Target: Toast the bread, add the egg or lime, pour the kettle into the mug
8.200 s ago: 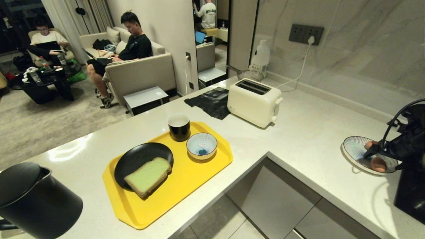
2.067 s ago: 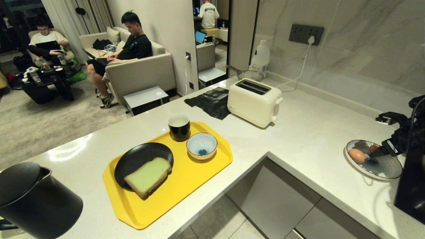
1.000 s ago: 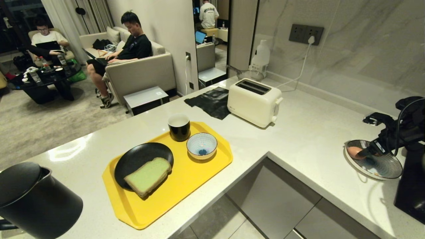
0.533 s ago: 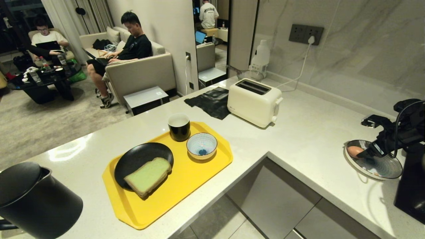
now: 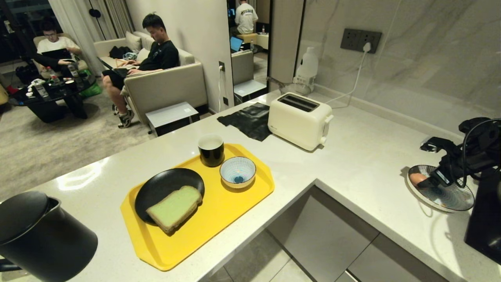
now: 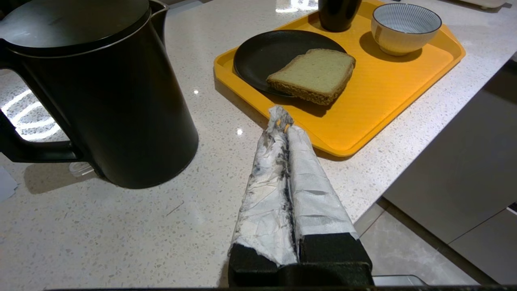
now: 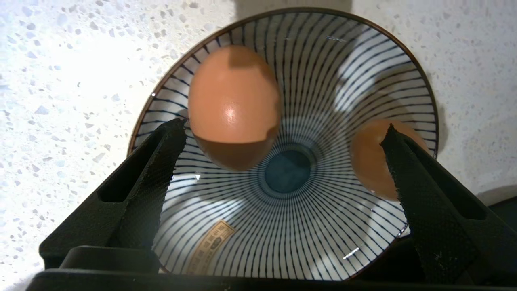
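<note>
From the head camera, the right gripper [image 5: 429,164] hung over the far-left part of a striped plate [image 5: 450,197] at the right end of the white counter [image 5: 364,164], its two black fingers spread wide with one egg [image 5: 417,178] showing just left of the lower fingertip. Well apart on the left, a yellow tray [image 5: 227,211] carried the bread [image 5: 174,207] on a black plate [image 5: 164,184], the mug [image 5: 211,149] and a striped bowl [image 5: 237,171]; the kettle [image 5: 35,235] stood at the near-left corner and a cream toaster [image 5: 299,120] farther back. The left wrist camera showed the left gripper [image 6: 281,121] closed tight on nothing, its wrapped fingers [image 6: 307,186] pressed together above the counter, between the kettle [image 6: 101,89] and the tray [image 6: 387,97], pointing toward the bread [image 6: 313,74]. The right wrist camera looked straight down into the plate [image 7: 307,226]: the fingers [image 7: 157,161] stood fully apart and held nothing; the nearer egg [image 7: 233,106] lay between them, just beside one fingertip, while a second egg [image 7: 369,159] lay partly hidden behind the other finger.
</note>
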You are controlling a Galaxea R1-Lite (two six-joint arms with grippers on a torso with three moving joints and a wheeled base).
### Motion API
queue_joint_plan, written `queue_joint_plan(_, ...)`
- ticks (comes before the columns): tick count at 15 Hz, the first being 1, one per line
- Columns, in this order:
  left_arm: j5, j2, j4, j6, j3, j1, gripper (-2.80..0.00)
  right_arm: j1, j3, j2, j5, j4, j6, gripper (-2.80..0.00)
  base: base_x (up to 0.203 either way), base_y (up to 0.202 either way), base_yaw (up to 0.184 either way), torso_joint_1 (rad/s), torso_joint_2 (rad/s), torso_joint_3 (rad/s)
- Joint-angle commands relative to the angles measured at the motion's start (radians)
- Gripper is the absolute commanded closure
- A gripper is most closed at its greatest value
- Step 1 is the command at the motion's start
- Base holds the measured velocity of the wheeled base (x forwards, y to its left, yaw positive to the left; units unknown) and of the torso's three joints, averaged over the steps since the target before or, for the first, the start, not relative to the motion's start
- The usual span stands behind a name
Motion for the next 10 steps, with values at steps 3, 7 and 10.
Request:
queue_joint_plan(3,0.0,-0.003,0.0,0.0,0.0,0.0,0.0,0.008,0.0,0.014,0.002,0.004,-0.031,-2.8,0.0,0.0,0.0,0.0,0.0,0.0)
queue_joint_plan(7,0.0,-0.003,0.0,0.0,-0.001,0.0,0.0,0.01,0.0,0.025,0.002,0.005,-0.042,-2.8,0.0,0.0,0.0,0.0,0.0,0.0)
queue_joint_plan(10,0.0,-0.003,0.0,0.0,0.0,0.0,0.0,0.01,0.0,0.03,0.003,0.005,-0.075,-2.8,0.0,0.0,0.0,0.0,0.0,0.0)
